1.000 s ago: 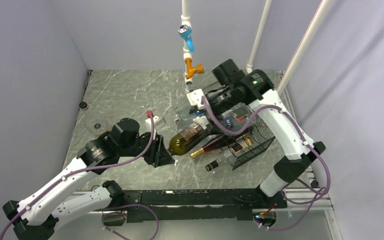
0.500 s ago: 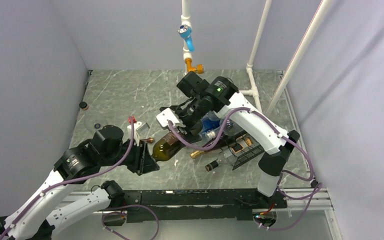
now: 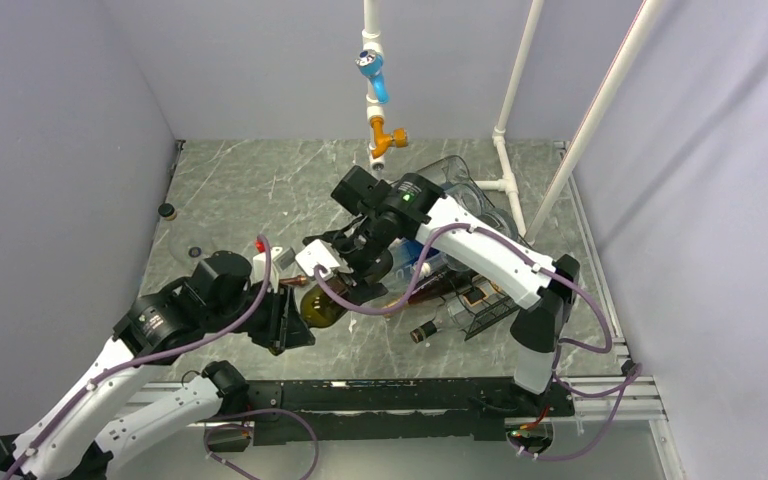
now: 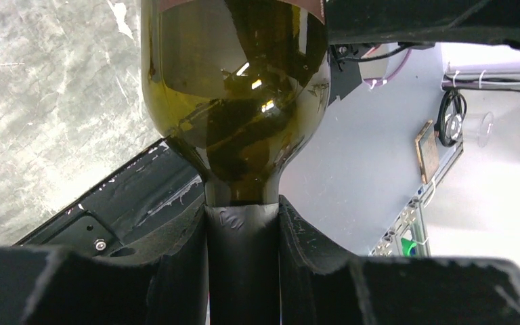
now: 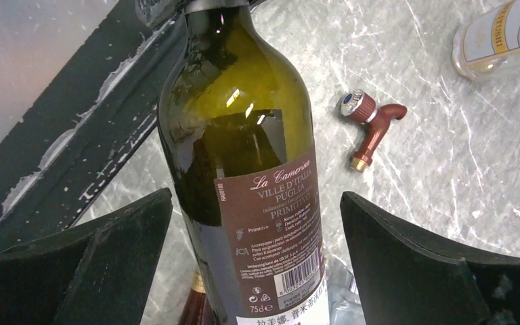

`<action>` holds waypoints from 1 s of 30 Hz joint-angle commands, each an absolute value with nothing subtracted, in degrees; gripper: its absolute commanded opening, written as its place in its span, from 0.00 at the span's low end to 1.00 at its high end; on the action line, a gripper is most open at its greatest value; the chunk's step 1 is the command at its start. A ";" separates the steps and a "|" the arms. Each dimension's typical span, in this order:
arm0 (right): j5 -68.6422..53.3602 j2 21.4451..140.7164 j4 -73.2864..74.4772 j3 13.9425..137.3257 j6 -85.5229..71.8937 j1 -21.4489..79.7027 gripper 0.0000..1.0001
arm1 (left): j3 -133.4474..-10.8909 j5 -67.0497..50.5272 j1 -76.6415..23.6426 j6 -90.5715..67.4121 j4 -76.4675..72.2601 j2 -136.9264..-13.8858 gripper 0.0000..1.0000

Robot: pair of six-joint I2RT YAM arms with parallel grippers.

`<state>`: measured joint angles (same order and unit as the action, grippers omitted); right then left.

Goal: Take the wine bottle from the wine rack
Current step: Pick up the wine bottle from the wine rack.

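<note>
Now right end effector [image 5: 257, 233], spread, has reached wine bottle [image 5: 240, 128] left end effector [image 4: 242, 227] pinches.

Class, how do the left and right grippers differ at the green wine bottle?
The left gripper has its jaws shut on the neck of the wine bottle; the right gripper has them wide open. The left sits at the neck, the right astride the labelled body. Both address one bottle.

Your right claw [image 5: 256, 203] straddles the wine bottle [image 5: 244, 135] with a gap on each side. The left claw [image 3: 296, 320], clamped on the neck, blocks that end. On the worktop [image 3: 240, 190], a small red-brown tap lies just beside the bottle. The wine rack [image 3: 495, 303] and loose bottles [image 3: 440, 322] crowd the right, and a valve pipe [image 3: 375, 85] hangs behind.
</note>
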<state>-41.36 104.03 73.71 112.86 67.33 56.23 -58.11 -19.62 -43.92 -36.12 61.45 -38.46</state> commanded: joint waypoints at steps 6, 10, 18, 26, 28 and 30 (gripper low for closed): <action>-41.48 102.80 64.23 108.02 65.49 56.23 0.97 | -56.97 -28.03 -36.44 -34.58 51.34 -39.09 0.00; -40.60 102.75 61.96 107.47 64.12 56.27 0.97 | -57.61 -32.58 -32.20 -33.17 52.75 -40.15 0.00; -42.72 103.97 59.77 109.52 60.55 55.93 1.00 | -58.44 -38.31 -28.42 -33.77 57.80 -40.16 0.00; -50.91 104.16 62.45 111.82 60.62 52.77 1.00 | -60.56 -37.18 -27.86 -32.44 64.65 -40.93 0.00; -51.47 104.00 63.10 111.53 61.45 52.48 1.00 | -60.73 -36.90 -27.71 -32.02 65.05 -41.40 0.00; -51.12 103.83 63.37 110.43 62.72 52.43 1.00 | -60.80 -36.26 -27.67 -30.98 65.91 -41.98 0.00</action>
